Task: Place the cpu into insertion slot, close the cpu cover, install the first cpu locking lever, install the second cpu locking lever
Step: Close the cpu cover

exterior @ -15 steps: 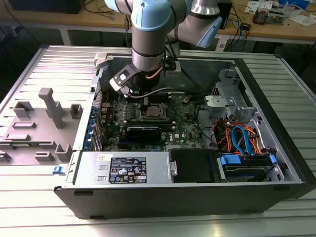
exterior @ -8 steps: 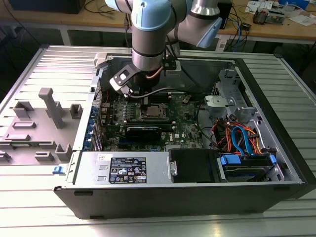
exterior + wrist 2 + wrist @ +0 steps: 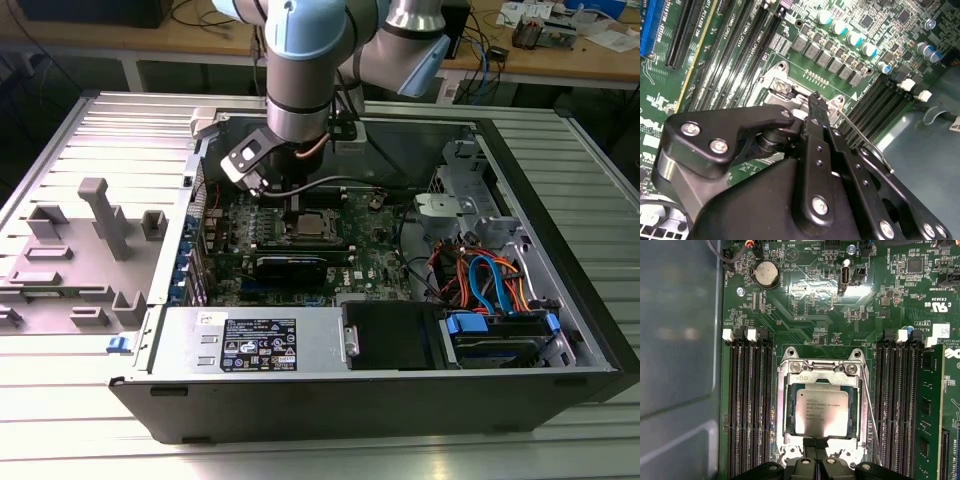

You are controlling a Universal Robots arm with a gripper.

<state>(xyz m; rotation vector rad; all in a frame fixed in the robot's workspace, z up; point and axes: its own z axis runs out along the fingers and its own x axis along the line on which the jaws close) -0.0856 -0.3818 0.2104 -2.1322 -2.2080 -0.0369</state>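
The cpu (image 3: 821, 412), a dull silver square, lies in the insertion slot (image 3: 785, 407) on the green board; in the exterior view the cpu (image 3: 312, 226) sits under the arm. The cpu cover (image 3: 820, 374), a silvery frame, lies flat around the chip. A thin wire locking lever (image 3: 871, 415) runs along one side of the socket, and in the second wrist view this lever (image 3: 860, 135) slants up off the board with its hooked end free. My gripper (image 3: 815, 442) (image 3: 814, 100) (image 3: 293, 200) is shut, its tips together at the cover's edge and holding nothing.
Black memory slots (image 3: 750, 405) flank the socket on both sides. A long black card (image 3: 300, 265) lies in front of the socket and a power supply (image 3: 250, 345) at the case front. Cables (image 3: 480, 280) and a drive fill the exterior view's right. Grey fixtures (image 3: 100, 220) stand outside the case.
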